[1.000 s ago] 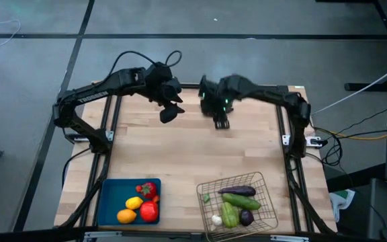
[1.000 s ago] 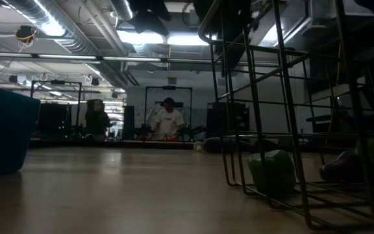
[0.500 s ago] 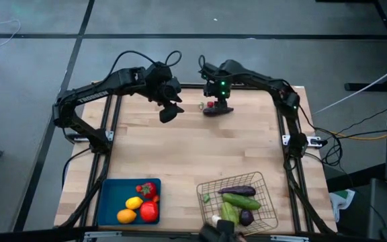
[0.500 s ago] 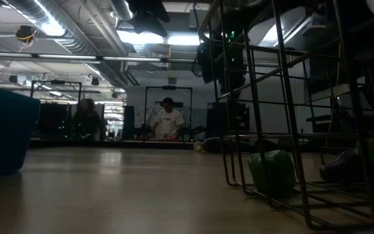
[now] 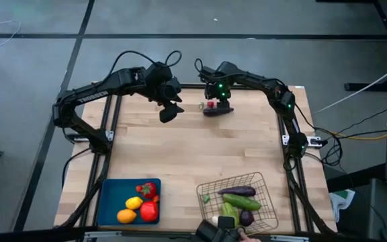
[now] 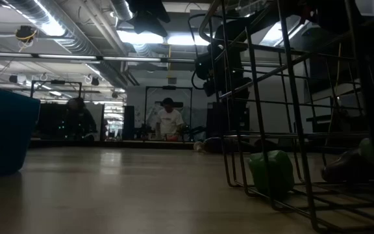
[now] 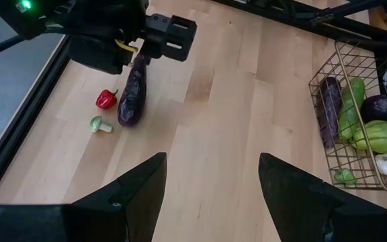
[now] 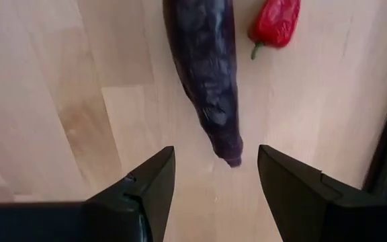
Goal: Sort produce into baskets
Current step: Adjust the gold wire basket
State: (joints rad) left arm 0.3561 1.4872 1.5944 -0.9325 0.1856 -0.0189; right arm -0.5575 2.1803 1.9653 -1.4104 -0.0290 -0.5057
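Note:
A long purple eggplant (image 8: 205,60) lies on the table near the far edge, with a small red pepper (image 8: 274,20) and a small green-and-white piece (image 7: 100,124) beside it. My right gripper (image 8: 215,153) is open just above the eggplant's end, one finger on each side, touching nothing; it also shows in the high view (image 5: 216,106). My left gripper (image 5: 168,112) hangs open and empty to its left. The blue tray (image 5: 109,202) holds a lemon, an orange and red ones. The wire basket (image 5: 269,202) holds an eggplant, a cucumber, green ones and garlic.
Both baskets stand at the table's near edge, the blue tray left, the wire basket right. A dark object and part of a hand (image 5: 220,233) show at the near edge by the wire basket. Bare wood lies between the arms and the baskets. People stand far off in the room.
My right gripper has gone a little toward the far edge and come down over the eggplant, staying open. A dark object has come in at the near edge by the wire basket. My left arm has kept still.

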